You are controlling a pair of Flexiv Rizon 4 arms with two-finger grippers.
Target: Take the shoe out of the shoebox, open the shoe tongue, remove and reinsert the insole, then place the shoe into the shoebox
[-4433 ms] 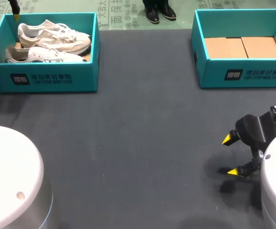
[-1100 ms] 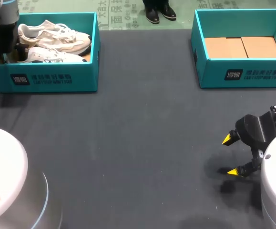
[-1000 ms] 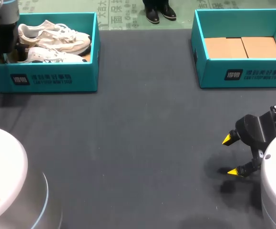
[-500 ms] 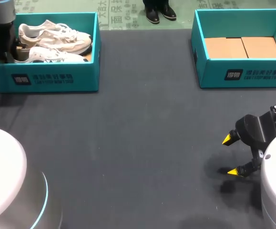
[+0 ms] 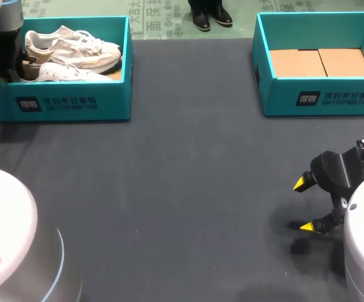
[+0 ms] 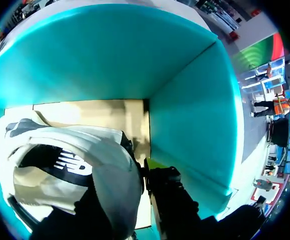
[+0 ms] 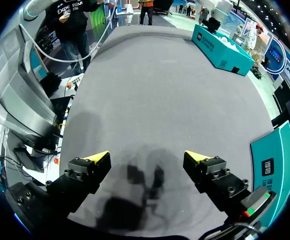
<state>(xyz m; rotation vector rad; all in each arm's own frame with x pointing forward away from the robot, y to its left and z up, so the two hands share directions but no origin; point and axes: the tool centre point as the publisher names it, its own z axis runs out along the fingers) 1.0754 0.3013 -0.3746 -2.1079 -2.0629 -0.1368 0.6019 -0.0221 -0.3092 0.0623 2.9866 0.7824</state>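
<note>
**Shoe Not Yet Out of the Box**

At the frame's upper left, the left gripper [image 5: 7, 63] pinched the heel of the nearer shoe [image 5: 62, 72], which sat inside the teal shoebox [image 5: 68, 104]. The right gripper [image 5: 304, 205] hung at lower right, jaws spread and empty. Lifting out, tongue, insole and return were all left to do.

Head high behind — left wrist inside shoebox [image 6: 195, 115], right skims table [image 7: 150, 85].

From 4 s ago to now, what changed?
The left arm came down into the left shoebox, at the near shoe heel. The box and its contents slid slightly right. The right arm and right shoebox stayed put.
</note>
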